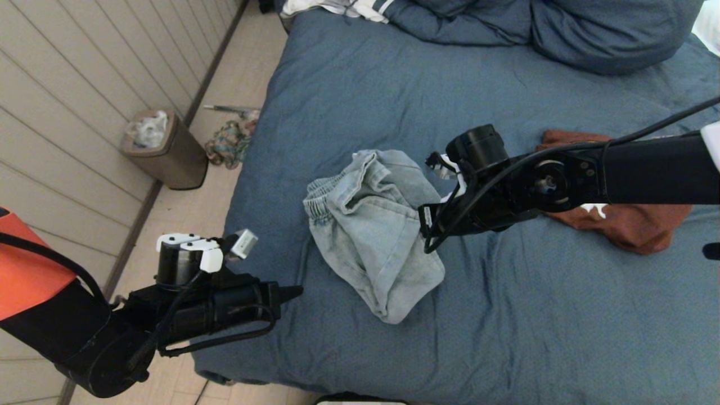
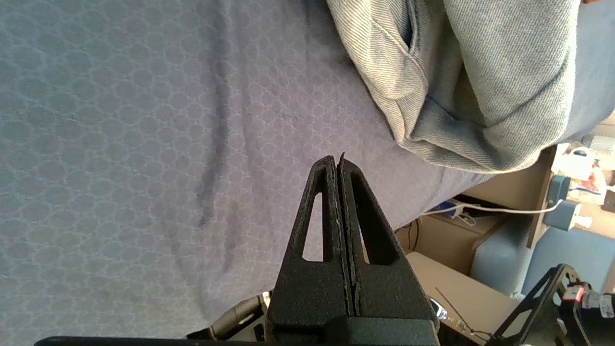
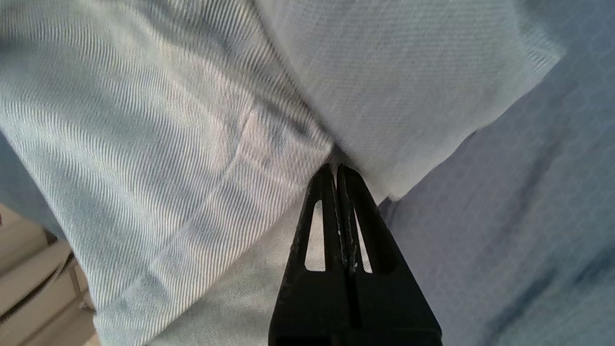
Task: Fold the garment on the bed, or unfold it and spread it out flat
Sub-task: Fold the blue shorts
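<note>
A crumpled light-blue denim garment (image 1: 371, 236) (image 2: 480, 86) (image 3: 144, 120) with an elastic waistband lies bunched in the middle of the slate-blue bed (image 1: 394, 84) (image 2: 120, 144) (image 3: 528, 216). My right gripper (image 1: 426, 225) (image 3: 335, 168) reaches in from the right. It is shut, with its tips against a fold at the garment's right edge, and no cloth shows between the fingers. My left gripper (image 1: 297, 291) (image 2: 336, 161) is shut and empty. It hovers at the bed's near left edge, apart from the garment.
A rust-brown garment (image 1: 630, 225) lies on the bed to the right, partly behind my right arm. Bunched blue bedding (image 1: 562, 28) lies at the far end. On the floor to the left stand a bin (image 1: 166, 149) and some clutter (image 1: 228, 143). Cardboard boxes (image 2: 456, 240) sit beyond the bed's edge.
</note>
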You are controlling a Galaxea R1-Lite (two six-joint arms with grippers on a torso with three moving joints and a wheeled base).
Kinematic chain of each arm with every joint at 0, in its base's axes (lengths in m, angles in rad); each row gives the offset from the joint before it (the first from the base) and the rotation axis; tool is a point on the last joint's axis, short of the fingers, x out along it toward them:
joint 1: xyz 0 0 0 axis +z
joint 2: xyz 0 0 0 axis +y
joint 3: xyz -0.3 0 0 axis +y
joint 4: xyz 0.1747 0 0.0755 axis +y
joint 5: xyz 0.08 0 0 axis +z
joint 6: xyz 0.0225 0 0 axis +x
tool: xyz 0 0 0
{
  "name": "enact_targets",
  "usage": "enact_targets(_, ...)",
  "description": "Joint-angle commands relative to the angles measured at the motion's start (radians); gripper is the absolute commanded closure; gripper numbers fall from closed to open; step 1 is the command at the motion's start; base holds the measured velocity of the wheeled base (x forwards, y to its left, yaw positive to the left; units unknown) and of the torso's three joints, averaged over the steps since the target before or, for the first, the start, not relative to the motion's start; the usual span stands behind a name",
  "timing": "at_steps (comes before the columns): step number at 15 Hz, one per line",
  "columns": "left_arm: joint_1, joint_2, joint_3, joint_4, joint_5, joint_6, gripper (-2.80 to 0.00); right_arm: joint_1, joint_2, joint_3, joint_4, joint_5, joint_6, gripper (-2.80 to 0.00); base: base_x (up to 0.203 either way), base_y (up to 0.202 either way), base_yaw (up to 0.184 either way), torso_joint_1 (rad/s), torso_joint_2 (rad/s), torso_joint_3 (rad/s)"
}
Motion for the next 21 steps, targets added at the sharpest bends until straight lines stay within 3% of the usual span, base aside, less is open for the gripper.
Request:
enact_targets(1,-0.001,0.002,0.0,-0.006,-0.002,-0.002,0.0,0.0,0.01,-0.028,0.007,-0.001,0.003,0.0,0.0,0.0,0.0,0.0,0.0,0.0)
enact_targets(14,0.0,0.002,-0.005,-0.007,-0.001,-0.004,0.0,0.009,0.07,-0.066,0.01,-0.014,-0.002,0.0,0.0,0.0,0.0,0.0,0.0,0.0)
enact_targets(21,0.0,-0.015,0.0,-0.007,0.001,-0.002,0.0,0.145,0.103,-0.158,0.0,-0.003,0.012,0.0,0.0,0.0,0.0,0.0,0.0,0.0)
